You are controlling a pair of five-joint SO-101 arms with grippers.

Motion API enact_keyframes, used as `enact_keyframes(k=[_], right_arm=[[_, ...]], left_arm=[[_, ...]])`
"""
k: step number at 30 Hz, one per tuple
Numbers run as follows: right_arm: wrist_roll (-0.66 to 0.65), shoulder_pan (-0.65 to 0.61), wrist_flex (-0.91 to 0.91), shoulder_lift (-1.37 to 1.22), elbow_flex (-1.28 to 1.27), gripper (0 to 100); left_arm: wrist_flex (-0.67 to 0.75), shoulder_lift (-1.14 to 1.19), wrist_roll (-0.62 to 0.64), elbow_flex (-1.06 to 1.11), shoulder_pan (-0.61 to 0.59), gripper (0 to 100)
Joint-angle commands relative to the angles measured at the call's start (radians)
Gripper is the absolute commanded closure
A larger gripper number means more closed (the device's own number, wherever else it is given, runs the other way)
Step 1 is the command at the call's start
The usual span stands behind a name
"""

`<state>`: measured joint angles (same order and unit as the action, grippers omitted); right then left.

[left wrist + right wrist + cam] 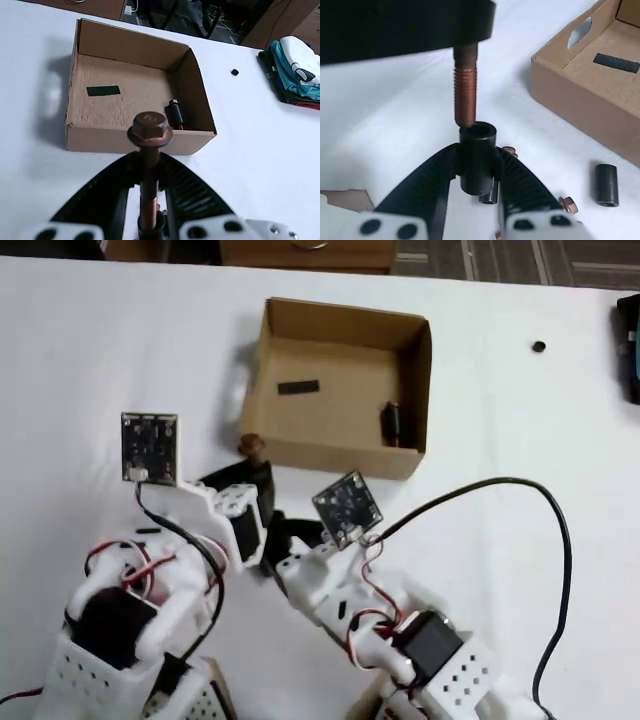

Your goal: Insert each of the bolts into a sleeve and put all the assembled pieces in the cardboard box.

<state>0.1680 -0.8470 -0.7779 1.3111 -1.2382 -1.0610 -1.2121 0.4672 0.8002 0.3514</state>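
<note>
My left gripper (pixel 148 167) is shut on a copper bolt (pixel 149 131), hex head pointing toward the cardboard box (pixel 135 136). In the right wrist view its threaded tip (pixel 465 97) hangs just over the mouth of a black sleeve (pixel 477 155), slightly off centre. My right gripper (pixel 477 172) is shut on that sleeve and holds it upright. From above, the two grippers meet just in front of the box (pixel 335 455), bolt head (pixel 250 445) close to its front wall. One assembled piece (pixel 391 423) lies inside the box at its right wall.
A loose black sleeve (pixel 607 184), a second sleeve (pixel 489 196) and two copper bolts (pixel 567 204) (pixel 509 150) lie on the white table under the right gripper. A small black part (pixel 539 345) sits far right. A black cable (pixel 555 570) loops beside the right arm.
</note>
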Motion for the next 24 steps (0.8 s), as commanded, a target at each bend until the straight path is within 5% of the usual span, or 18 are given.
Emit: enact_keyframes(k=[1, 24], right_arm=[[0.006, -0.035, 0.005, 0.022, 0.014, 98.0], [0.005, -0.018, 0.035, 0.022, 0.061, 98.0]], left_arm=[[0.023, -0.014, 0.035, -0.005, -0.002, 98], [-0.06, -0.015, 0.046, -0.004, -0.008, 98]])
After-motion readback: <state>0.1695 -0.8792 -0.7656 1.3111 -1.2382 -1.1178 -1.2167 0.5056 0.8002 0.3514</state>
